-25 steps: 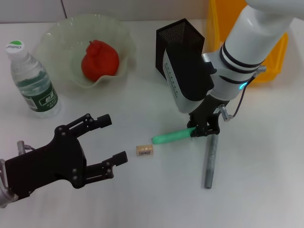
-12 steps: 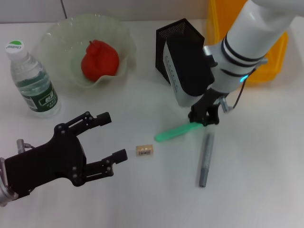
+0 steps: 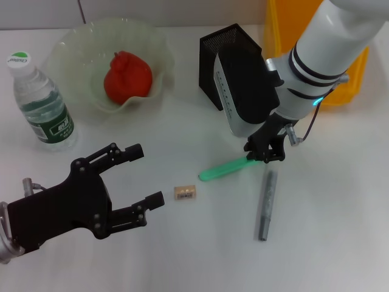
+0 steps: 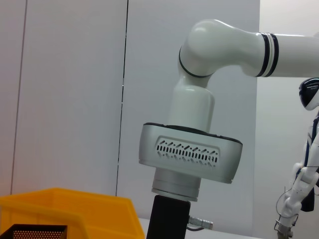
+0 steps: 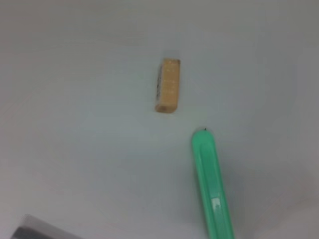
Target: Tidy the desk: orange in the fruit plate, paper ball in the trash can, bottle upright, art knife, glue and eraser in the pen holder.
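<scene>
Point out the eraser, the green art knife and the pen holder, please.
eraser (image 3: 185,193): head view, middle of its top face.
green art knife (image 3: 222,170): head view, middle of the green body.
pen holder (image 3: 209,61): head view, its left mesh wall.

One orange (image 3: 127,78), one bottle (image 3: 40,102), one eraser (image 3: 185,193), one green art knife (image 3: 223,170), one grey glue stick (image 3: 265,205), two grippers (image 3: 130,181) (image 3: 265,149).

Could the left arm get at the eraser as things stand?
Probably yes: the left pincer is open beside the eraser, with only bare table between them; the right pincer and the green knife are clear of it.
</scene>
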